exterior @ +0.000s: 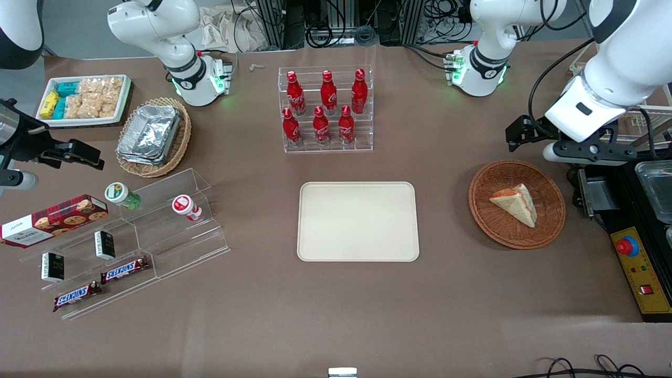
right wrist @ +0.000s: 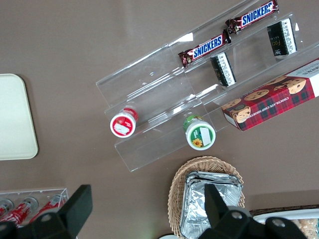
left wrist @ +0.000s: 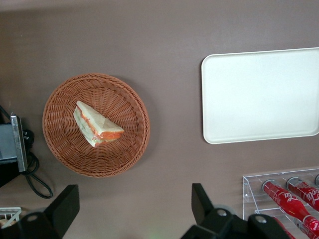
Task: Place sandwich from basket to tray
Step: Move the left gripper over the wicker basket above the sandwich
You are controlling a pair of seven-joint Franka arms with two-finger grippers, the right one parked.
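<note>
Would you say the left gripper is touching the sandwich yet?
Apart. In the left wrist view the open gripper hangs high above the table, with bare tabletop between its fingers and the sandwich in the basket.

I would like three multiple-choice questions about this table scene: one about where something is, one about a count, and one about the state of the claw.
1. Where is the sandwich?
A. in the basket
B. on the tray
C. on the bare table

2. How many red bottles stand in the clear rack?
A. four
B. six
C. eight

3. What is the state of the claw?
A. shut on the sandwich
B. shut and empty
C. open and empty, high above the table beside the basket

Answers:
1. A, the wedge lies on the wicker.
2. B, two rows of three.
3. C, its fingers stand wide apart with nothing between.
</note>
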